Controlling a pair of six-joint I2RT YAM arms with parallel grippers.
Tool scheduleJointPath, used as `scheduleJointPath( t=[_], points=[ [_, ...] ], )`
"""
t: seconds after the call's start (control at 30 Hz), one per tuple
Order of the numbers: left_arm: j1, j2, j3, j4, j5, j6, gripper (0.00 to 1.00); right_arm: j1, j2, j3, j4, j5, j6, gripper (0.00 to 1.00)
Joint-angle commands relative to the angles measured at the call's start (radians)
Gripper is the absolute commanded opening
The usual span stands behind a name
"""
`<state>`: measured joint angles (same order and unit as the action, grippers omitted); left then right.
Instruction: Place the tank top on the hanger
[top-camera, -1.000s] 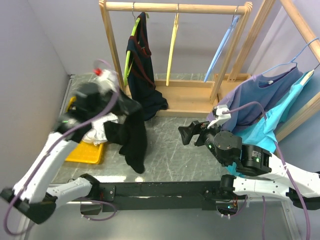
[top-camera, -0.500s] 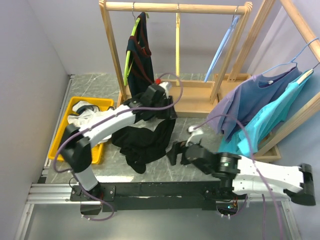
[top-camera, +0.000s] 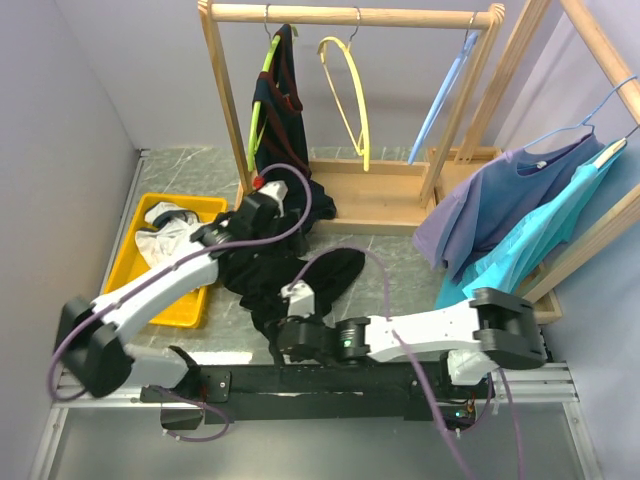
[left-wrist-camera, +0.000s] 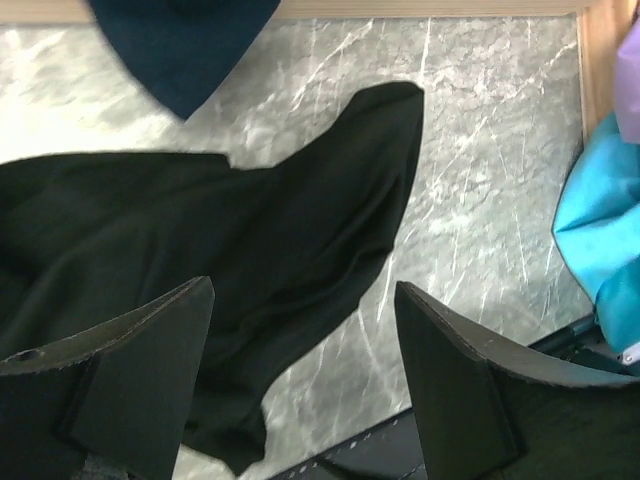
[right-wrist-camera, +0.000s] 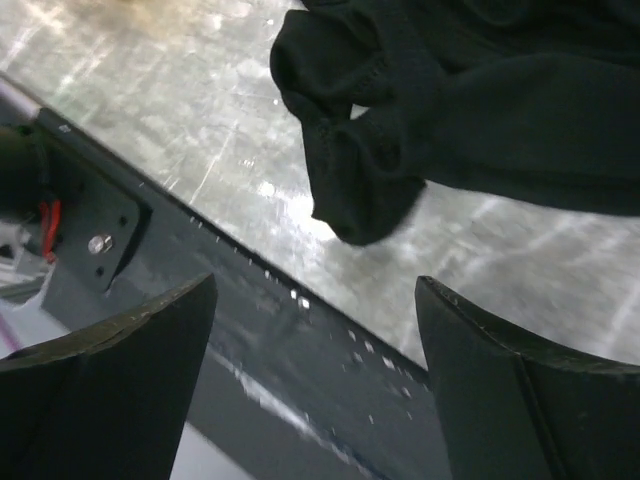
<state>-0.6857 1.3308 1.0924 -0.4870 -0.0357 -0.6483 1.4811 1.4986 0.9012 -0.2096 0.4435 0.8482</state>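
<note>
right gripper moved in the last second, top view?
Yes: the right gripper went left and toward the table's near edge, away from the rack base, and is now beside the tank top.

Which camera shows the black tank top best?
Left wrist: the tank top lies spread across the table, mostly in view. Top external shows it partly hidden under the left arm; right wrist shows only a bunched end by the table edge.

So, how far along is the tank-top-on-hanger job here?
Early. Done: the tank top lies crumpled on the table. In hand: the left tool and right tool both hover open over it, gripping nothing. Left: the hanger hangs bare on the rail; the top has yet to be grasped, lifted and threaded onto it.
</note>
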Motion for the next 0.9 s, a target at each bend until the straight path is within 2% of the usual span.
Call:
scheduleJointPath(
  t=[0.0, 0.13, 0.2, 0.23, 0.3, 0.33, 0.37, 0.5, 0.53, 0.67, 0.8, 0.87],
  points=[
    [0.0, -0.129, -0.061, -0.039, -0.069, -0.008, 0.79, -0.011, 0.118, 0.094, 0.035, 0.047, 0.009, 0.84],
    [0.005, -0.215, -0.069, -0.1, -0.104, -0.01, 0.8, -0.034, 0.216, 0.122, 0.039, 0.02, 0.011, 0.74],
    [0.005, -0.234, -0.072, -0.107, -0.118, -0.01, 0.79, -0.038, 0.242, 0.13, 0.056, 0.009, 0.003, 0.62],
    [0.005, -0.245, -0.072, -0.111, -0.124, -0.013, 0.79, -0.039, 0.27, 0.152, 0.044, 0.014, 0.006, 0.44],
    [0.005, -0.249, -0.072, -0.125, -0.135, -0.014, 0.77, -0.041, 0.281, 0.168, -0.017, 0.049, 0.023, 0.23],
    [0.006, -0.252, -0.074, -0.127, -0.136, -0.013, 0.77, -0.039, 0.258, 0.147, -0.04, 0.067, 0.035, 0.09],
    [0.006, -0.254, -0.075, -0.131, -0.136, -0.011, 0.75, -0.05, 0.235, 0.121, -0.071, 0.079, 0.049, 0.01],
    [0.005, -0.257, -0.117, -0.116, -0.107, 0.002, 0.68, -0.084, -0.007, -0.092, -0.178, 0.173, 0.155, 0.0],
    [0.005, -0.257, -0.126, -0.107, -0.086, 0.006, 0.66, -0.091, -0.118, -0.116, -0.262, 0.22, 0.17, 0.0],
    [-0.012, -0.263, -0.186, -0.073, -0.032, 0.003, 0.61, -0.168, -0.363, -0.209, -0.431, 0.285, 0.236, 0.0],
    [-0.058, -0.274, -0.255, -0.061, -0.026, -0.031, 0.56, -0.306, -0.521, -0.307, -0.427, 0.242, 0.189, 0.0],
    [-0.089, -0.28, -0.281, -0.068, -0.039, -0.045, 0.55, -0.324, -0.563, -0.318, -0.422, 0.229, 0.169, 0.0]
  ],
)
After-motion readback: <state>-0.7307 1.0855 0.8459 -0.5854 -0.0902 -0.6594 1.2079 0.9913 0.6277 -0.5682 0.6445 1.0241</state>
